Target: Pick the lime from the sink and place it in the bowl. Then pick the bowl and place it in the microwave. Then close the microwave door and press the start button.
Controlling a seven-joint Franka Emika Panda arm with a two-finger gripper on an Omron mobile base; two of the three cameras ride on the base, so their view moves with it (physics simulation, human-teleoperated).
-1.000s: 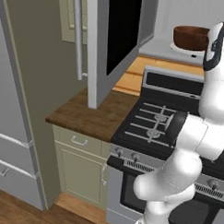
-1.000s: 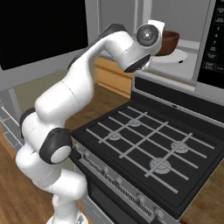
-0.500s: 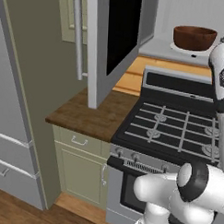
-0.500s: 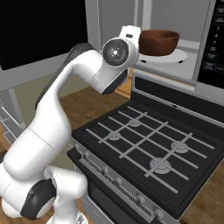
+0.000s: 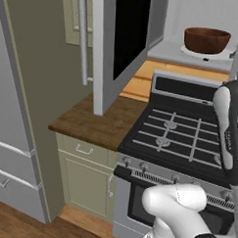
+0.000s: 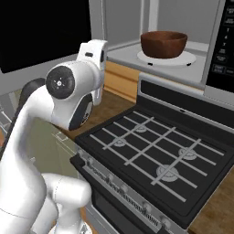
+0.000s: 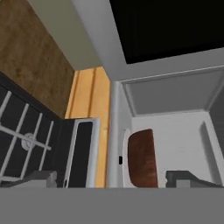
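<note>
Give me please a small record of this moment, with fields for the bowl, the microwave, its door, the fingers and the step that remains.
bowl: brown bowl sits on the white plate inside the microwave
lime: cannot tell, the inside of the bowl is hidden
microwave: cavity open to the front, above the stove
door: microwave door swung wide open, over the wooden counter
fingers: open, holding nothing; the gripper looks toward the microwave, apart from the bowl
remaining: close the door, press start
</note>
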